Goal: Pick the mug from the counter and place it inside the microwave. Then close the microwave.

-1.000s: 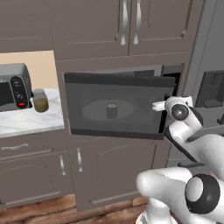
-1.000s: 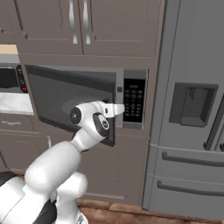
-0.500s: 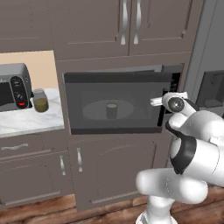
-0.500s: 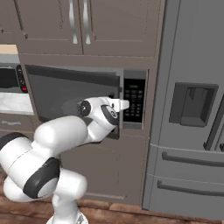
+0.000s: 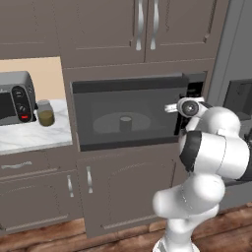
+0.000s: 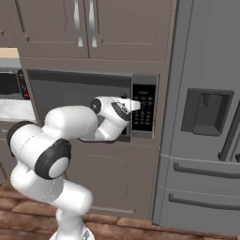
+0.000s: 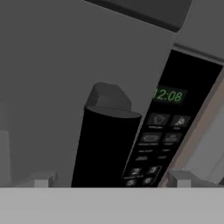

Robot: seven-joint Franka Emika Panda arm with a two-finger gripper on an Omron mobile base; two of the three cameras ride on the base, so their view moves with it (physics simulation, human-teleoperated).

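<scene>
I saw the mug (image 5: 126,122) standing on the white plate (image 5: 106,124) inside the microwave (image 5: 129,111) — my gripper (image 7: 111,180), jaws wide apart, holding nothing, faced the door handle (image 7: 105,144) beside the keypad (image 7: 162,131).

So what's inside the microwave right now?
Through the dark glass door of the microwave you can see the mug standing upright in the middle of the round turntable plate. The glass is too dark to show the mug's handle or the back wall.

arm folded, end effector (image 7: 111,181) open, held level
</scene>
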